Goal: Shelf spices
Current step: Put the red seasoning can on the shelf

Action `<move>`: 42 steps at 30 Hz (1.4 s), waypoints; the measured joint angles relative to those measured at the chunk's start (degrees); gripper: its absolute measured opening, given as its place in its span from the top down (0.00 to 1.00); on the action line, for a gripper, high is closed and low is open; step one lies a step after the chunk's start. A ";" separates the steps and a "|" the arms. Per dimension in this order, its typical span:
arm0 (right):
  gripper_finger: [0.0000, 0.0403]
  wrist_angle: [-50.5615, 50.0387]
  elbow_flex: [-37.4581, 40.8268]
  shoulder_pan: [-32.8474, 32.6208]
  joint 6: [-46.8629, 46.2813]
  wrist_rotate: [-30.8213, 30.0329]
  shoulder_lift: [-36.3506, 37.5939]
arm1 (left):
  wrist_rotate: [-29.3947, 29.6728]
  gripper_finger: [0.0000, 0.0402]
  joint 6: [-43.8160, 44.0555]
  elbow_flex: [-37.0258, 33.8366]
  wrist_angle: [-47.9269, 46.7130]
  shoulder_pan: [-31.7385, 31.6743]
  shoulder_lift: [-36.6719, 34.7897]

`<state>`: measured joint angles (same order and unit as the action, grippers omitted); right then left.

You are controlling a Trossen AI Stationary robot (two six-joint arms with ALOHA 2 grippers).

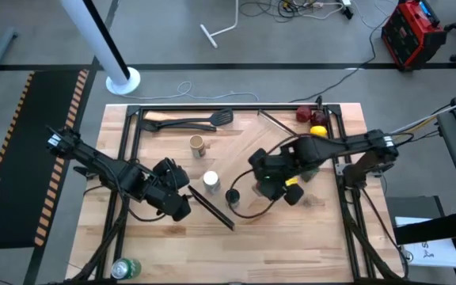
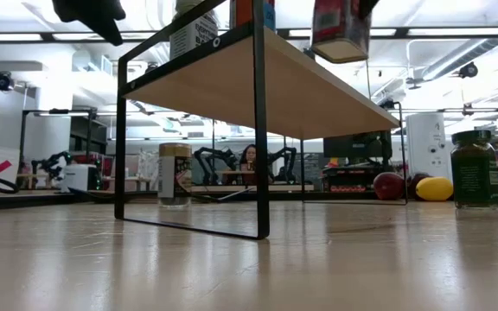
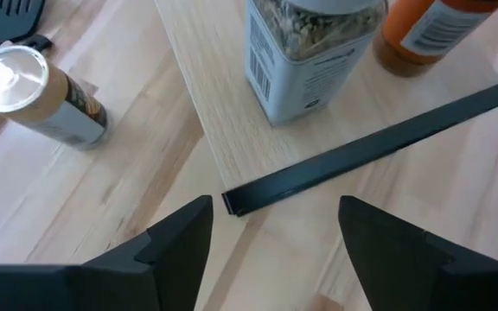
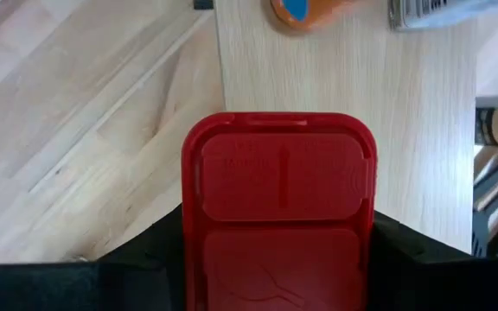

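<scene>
Wooden table (image 1: 307, 229) carried the shelf (image 4: 344, 95). Right gripper (image 4: 279, 259), closed on the red square tin (image 4: 279, 199), held it just above the shelf; left gripper (image 3: 271, 229) waited open nearby. A tilted release could topple the tin.

This is a robotics lab. Beyond the wooden table (image 2: 249, 259), at 12 o'clock in the low view, more robot arms (image 2: 210, 162) stand on benches under strip-lit ceilings. The high view shows cables (image 1: 295, 9) at 12 o'clock and hazard-striped matting (image 1: 22, 150) at 9 o'clock.
</scene>
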<state>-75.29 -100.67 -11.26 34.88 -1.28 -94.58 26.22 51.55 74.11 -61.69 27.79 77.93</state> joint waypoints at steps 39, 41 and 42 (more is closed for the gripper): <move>0.33 -3.23 -6.50 13.06 10.12 8.72 -8.94 | -1.42 0.42 3.23 0.00 -2.63 3.15 -1.20; 0.30 -3.23 -6.50 13.06 10.11 7.77 -8.94 | -1.42 0.41 3.23 0.00 -2.63 3.15 -1.20; 0.29 -3.30 -6.50 13.02 10.09 6.60 -8.86 | -1.42 0.41 3.23 0.00 -2.63 3.15 -1.20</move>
<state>-78.59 -107.18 1.76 44.97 5.33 -103.44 24.80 54.78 74.11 -64.31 30.94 76.73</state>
